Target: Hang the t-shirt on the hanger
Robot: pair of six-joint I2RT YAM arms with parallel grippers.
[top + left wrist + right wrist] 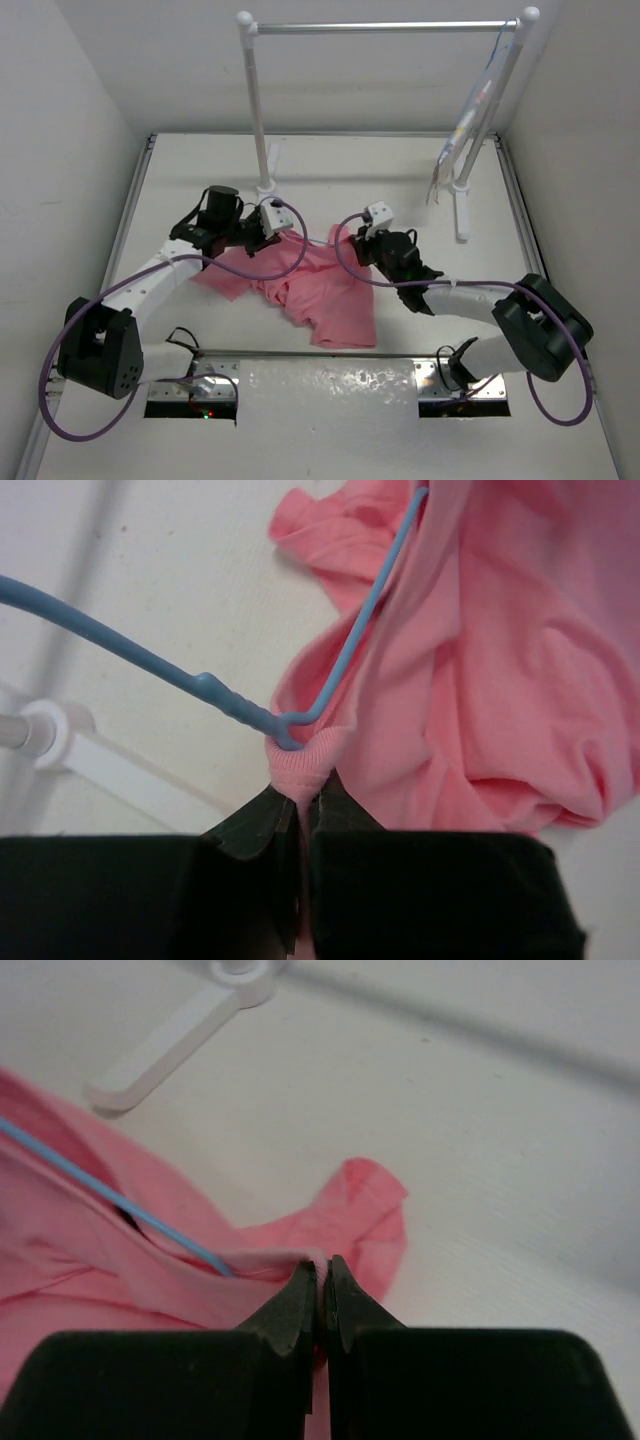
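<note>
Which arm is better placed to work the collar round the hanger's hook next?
Left, probably. The left pincer is shut on the collar of the t-shirt, right at the hook stem of the hanger. The right pincer grips a fabric edge beside the wire, no hook in its view.

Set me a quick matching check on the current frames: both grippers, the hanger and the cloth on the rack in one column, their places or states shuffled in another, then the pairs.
Things
1. left gripper
2. right gripper
3. hanger
4. white printed cloth

Places or states
A. hangs at the right end of the rail
B. shut on the ribbed neckband of the t-shirt, beside the hanger's bend
C. shut on a t-shirt edge where the blue wire slips under fabric
D. one arm under the pink fabric, hook end outside

Pairs: 1-B, 2-C, 3-D, 4-A
</note>
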